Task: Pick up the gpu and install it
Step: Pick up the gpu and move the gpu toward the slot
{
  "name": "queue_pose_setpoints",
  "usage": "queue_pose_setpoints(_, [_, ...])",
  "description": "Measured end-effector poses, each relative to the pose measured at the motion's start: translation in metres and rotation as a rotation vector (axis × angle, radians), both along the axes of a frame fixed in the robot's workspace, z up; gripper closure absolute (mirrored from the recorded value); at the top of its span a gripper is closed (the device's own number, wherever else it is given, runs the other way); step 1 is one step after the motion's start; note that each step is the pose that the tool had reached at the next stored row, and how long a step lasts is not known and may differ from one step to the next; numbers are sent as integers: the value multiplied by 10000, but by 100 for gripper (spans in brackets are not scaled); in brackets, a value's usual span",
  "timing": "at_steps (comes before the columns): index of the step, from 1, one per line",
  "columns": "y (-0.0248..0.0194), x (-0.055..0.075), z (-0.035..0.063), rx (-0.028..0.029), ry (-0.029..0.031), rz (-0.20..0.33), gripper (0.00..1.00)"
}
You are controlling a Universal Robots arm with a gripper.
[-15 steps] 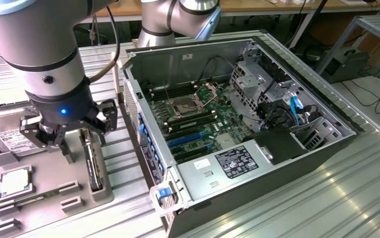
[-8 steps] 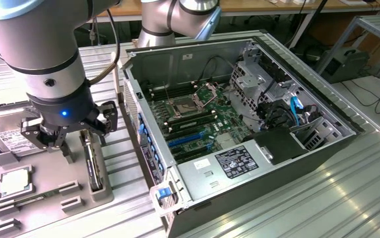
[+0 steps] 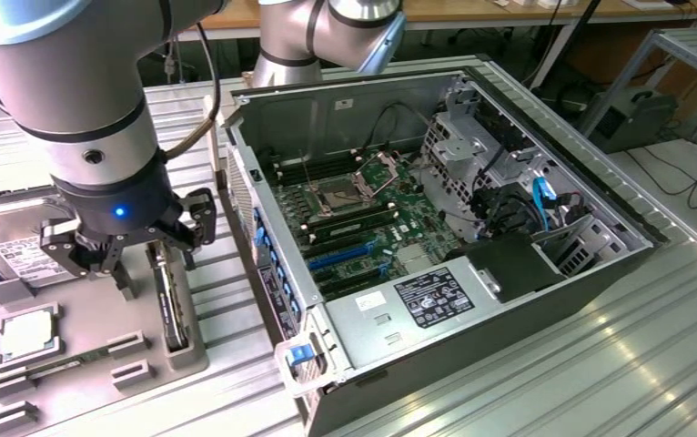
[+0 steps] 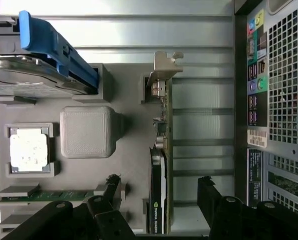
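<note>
My pincer (image 3: 130, 259) hangs apart above the gpu (image 4: 157, 220), which stands edge-on in the grey holder (image 4: 134, 150) beside the case (image 3: 324, 109). Closing off-centre could tilt the card and jam it there.

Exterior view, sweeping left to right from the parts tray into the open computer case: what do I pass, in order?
hard drive → gpu, standing on edge in the tray → CPU socket on the motherboard → blue cables by the drive cage.
</note>
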State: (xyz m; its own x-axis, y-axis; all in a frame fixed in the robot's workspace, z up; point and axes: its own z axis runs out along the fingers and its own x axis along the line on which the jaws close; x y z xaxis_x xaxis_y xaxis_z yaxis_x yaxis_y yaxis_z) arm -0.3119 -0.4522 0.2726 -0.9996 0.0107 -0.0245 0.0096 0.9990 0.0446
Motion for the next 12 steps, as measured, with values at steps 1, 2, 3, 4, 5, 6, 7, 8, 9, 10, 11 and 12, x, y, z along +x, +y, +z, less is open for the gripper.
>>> queue_pose_setpoints(1, [0, 0, -4, 0, 0, 0, 28])
queue_pose_setpoints(2, [0, 0, -8, 0, -1, -1, 28])
queue_pose_setpoints(3, [0, 0, -12, 0, 0, 0, 28])
queue_pose_setpoints(4, [0, 0, -17, 1, -1, 0, 28])
queue_pose_setpoints(5, [-1, 0, -24, 2, -2, 0, 28])
queue_pose_setpoints(6, [-3, 0, -29, 0, 0, 1, 28])
queue_pose_setpoints(7, [-4, 0, -35, 1, -1, 1, 28])
queue_pose_setpoints(8, [-5, 0, -41, 1, -1, 0, 28])
queue_pose_setpoints(9, [-5, 0, -45, 1, -1, 0, 28])
queue_pose_setpoints(10, [-5, 0, -50, 1, -1, 0, 28])
queue_pose_setpoints(11, [-5, 0, -55, 1, -2, 0, 28])
queue_pose_setpoints(12, [-6, 0, -64, 0, -1, 0, 28])
